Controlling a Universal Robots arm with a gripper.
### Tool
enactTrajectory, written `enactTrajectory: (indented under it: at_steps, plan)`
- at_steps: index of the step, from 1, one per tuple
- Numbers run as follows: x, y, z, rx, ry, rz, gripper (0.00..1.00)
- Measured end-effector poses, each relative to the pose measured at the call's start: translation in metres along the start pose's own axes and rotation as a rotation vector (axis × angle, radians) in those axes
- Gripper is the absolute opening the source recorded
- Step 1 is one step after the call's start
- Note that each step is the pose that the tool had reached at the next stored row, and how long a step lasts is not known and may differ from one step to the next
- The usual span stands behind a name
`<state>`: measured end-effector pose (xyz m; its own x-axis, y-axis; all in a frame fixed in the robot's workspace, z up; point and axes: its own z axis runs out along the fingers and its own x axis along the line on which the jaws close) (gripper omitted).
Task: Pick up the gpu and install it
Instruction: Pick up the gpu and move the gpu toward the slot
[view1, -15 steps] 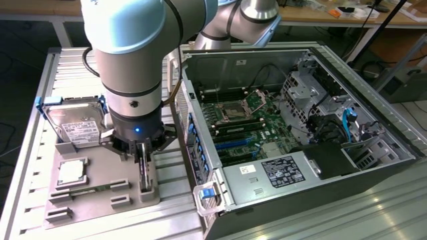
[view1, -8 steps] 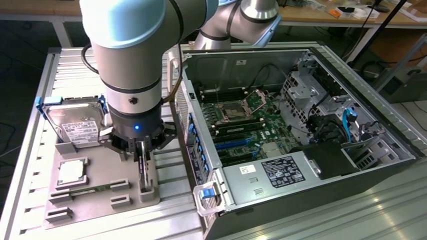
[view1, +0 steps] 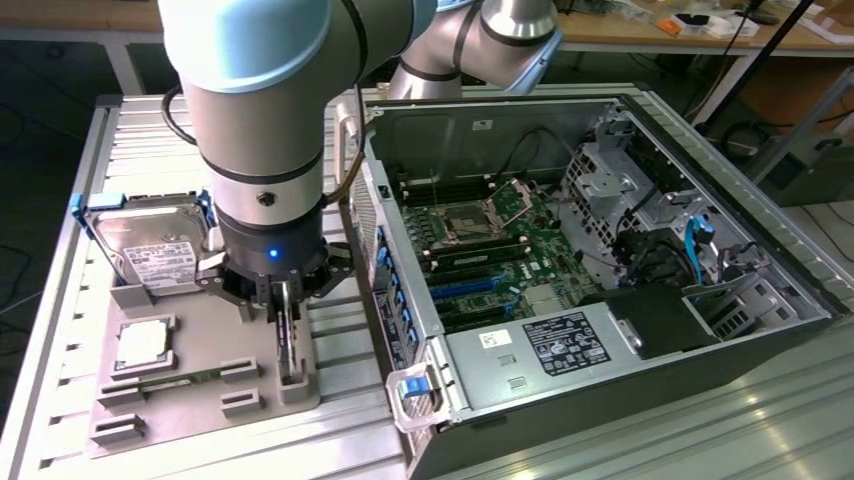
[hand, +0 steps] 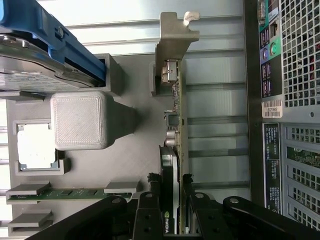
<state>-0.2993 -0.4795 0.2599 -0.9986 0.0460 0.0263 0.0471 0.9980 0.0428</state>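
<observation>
**Gripper clamped on the gpu in its holder**

The open computer case (view1: 727, 365) lay at the exterior view's right, its motherboard exposed. Beside it, the arm (view1: 267, 90) reached straight down over the grey fixture tray (view1: 200, 345), which also carried the hard drive (view1: 158, 250). The gpu (hand: 176, 125) stood on edge in its slot near the tray's case-side edge, not yet lifted. The gripper (hand: 170, 182) straddled it, closed, with its fingers (hand: 150, 200) pressing both faces. The silvery bracket (hand: 172, 45) stuck out at the far end. I judged a clean lift needed a straight upward pull with the card upright, so it would not bind. The hold looked off-centre, so the bracket end might droop.
</observation>
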Motion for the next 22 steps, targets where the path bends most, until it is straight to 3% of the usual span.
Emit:
enactTrajectory:
  at_steps: [22]
  plan:
    - [0.0, 0.0006, -0.0151, 0.0001, 0.0, 0.0, 0.27]
